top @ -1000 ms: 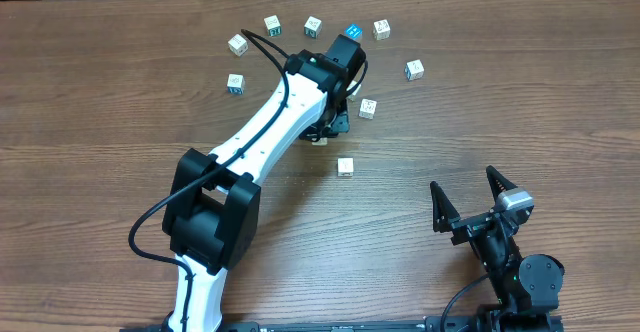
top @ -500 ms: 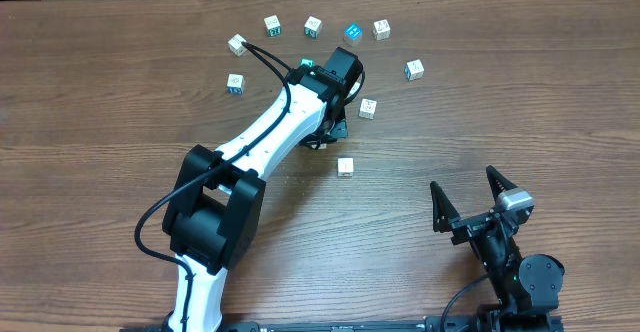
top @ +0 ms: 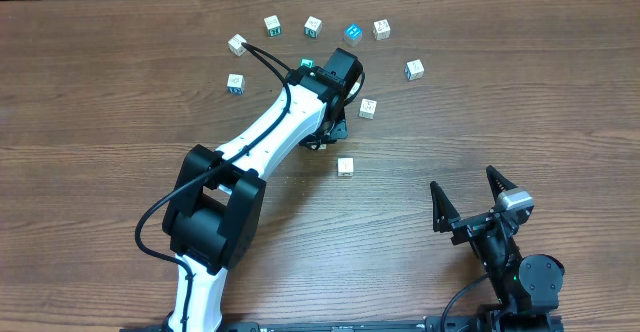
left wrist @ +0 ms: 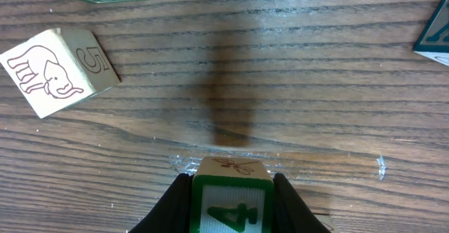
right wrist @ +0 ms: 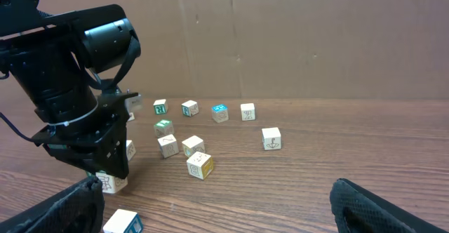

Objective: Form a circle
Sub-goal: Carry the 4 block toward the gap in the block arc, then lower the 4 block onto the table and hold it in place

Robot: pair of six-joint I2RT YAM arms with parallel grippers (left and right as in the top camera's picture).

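Your left fingers (left wrist: 168, 210) were narrowly closed on a cube (left wrist: 231, 206) with a green border and a green 4 facing the wrist camera, one finger pressed against each side. Ahead of it on the worktop (top: 520, 102) lay an elephant cube (left wrist: 52, 71) at the upper left of the wrist frame, with parts of two more cubes showing at the top edge and the upper right corner.

From overhead, the circle (top: 313, 26) was only an open arc of spaced cubes across the upper middle of the frame. A teal one (top: 351, 33) sat in the top row, and two cubes lay lower, near the centre. Your left arm (top: 270, 137) reached from the bottom left up into that arc, covering its middle.

Your right fingers (top: 441, 210) stood spread wide and empty at the lower right, well apart from the cubes.
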